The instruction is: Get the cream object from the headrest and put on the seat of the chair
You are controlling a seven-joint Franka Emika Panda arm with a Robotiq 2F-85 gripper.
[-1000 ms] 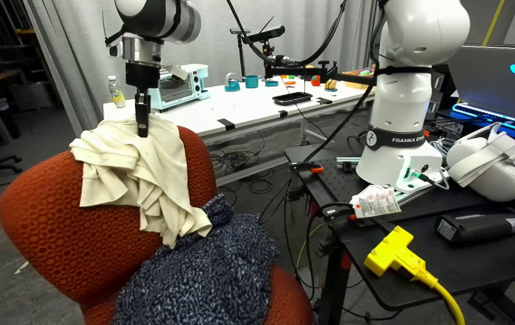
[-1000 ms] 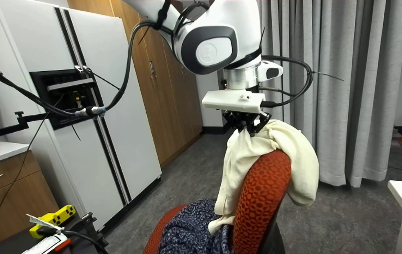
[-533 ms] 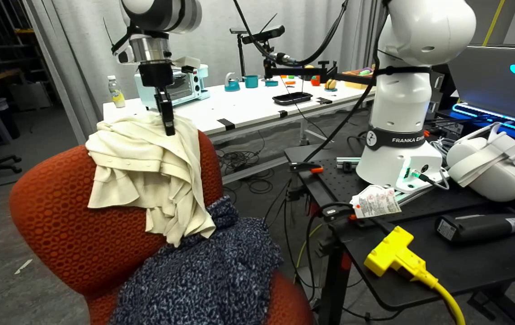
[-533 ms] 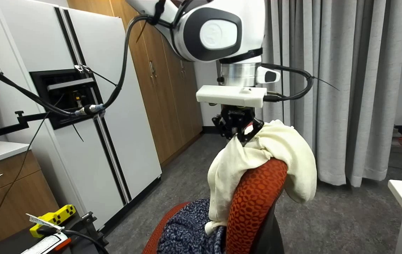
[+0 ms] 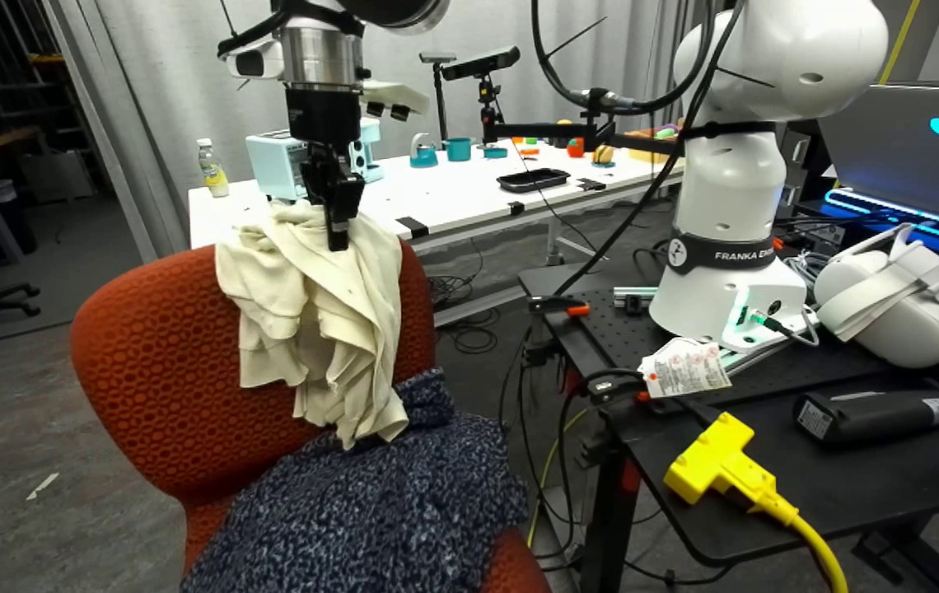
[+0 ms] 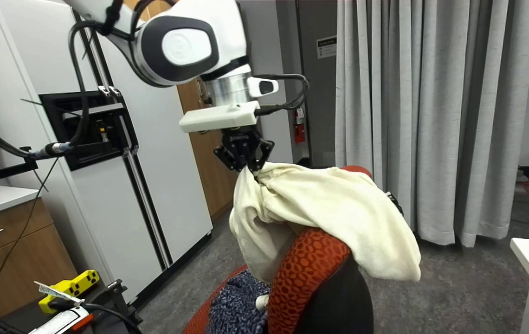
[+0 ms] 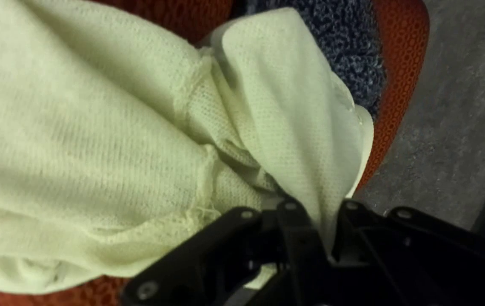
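Chair [image 5: 161, 387] in rust-orange patterned fabric stands beneath me, its seat [image 5: 516, 566] largely covered by a navy speckled cloth [image 5: 387, 502]. Its headrest [image 6: 315, 246] carries the cream shirt [image 6: 338, 208], one part hanging behind, another down the front towards the seat; whether that lower hem touches the cloth I can't tell. My jaws are clamped on a fold of it, out on the seat side. By my reckoning the grasp is done and the shirt is partway over; freeing the trailing part from the headrest, laying everything on the seat and letting go remain.
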